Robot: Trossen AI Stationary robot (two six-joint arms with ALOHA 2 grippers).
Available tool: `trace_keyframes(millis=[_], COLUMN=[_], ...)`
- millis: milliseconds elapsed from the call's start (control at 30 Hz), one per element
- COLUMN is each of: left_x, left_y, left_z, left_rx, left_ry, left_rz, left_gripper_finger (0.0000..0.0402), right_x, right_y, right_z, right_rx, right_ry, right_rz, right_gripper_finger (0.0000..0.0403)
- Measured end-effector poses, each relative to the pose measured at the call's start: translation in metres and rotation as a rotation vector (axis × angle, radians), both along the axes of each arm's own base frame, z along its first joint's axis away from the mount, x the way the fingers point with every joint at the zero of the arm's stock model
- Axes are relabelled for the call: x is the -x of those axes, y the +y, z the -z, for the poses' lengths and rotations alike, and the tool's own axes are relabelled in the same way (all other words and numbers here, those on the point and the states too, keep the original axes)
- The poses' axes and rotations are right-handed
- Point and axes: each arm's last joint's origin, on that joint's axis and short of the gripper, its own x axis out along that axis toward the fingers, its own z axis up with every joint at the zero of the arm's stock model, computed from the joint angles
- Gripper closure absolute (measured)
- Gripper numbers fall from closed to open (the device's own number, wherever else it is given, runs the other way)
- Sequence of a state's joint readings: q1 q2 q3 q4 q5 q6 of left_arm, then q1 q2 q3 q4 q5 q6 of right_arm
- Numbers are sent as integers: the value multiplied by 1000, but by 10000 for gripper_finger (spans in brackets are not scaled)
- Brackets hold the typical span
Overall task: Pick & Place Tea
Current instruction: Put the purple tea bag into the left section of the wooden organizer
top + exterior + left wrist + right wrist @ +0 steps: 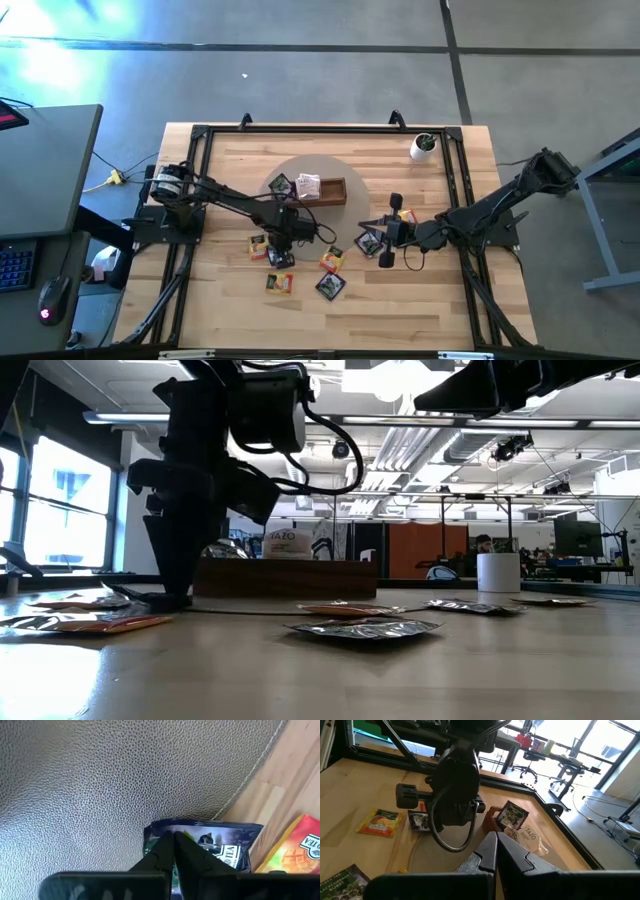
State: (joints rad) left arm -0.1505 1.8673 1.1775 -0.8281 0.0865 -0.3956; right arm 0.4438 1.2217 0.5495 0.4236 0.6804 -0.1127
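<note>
At the left of the high view, the left claw [281,243] is seen lowered at the 7 o'clock edge of the grey mat [312,172], and in its wrist view its fingers are pressed together over the edge of a dark blue sachet [220,847]; whether the sachet is truly pinched or merely touched cannot be told. A yellow-orange sachet [295,850] lies just beside that one on the bare counter [400,300]. The remaining tea is scattered on the counter at about 6 o'clock from the tray [330,190], which already holds a few sachets and sits at 12 o'clock from the left claw, near it. The left arm is judged the nearer one to the tray, so the coming carry is expected to run toward 12 o'clock. Farther right, the right claw [385,238] is held above the counter, clenched and empty, with a dark sachet [368,243] just at its 9 o'clock side.
</note>
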Motion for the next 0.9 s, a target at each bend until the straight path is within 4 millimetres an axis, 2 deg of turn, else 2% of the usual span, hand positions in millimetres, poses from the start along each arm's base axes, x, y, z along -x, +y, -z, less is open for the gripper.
trace_keyframes(millis=[300, 467, 567, 700, 900], left_x=[-9, -9, -6, -7, -9], left_y=[0, 1, 2, 4, 2], left_z=[-22, -24, -24, -25, -25], left_rx=[-40, -69, -109, -161, -107], left_ry=[16, 27, 48, 25, 3], left_rz=[-33, -55, -32, 5, 93], left_gripper_finger=[399, 377, 348, 286, 194], right_x=[0, 0, 0, 0, 0], right_y=[0, 0, 0, 0, 0], right_z=[0, 0, 0, 0, 0], right_rx=[-1, -1, -1, -2, -2], right_ry=[-1, -2, -3, -3, -3], right_rz=[0, 0, 0, 0, 0], right_gripper_finger=[396, 399, 395, 398, 396])
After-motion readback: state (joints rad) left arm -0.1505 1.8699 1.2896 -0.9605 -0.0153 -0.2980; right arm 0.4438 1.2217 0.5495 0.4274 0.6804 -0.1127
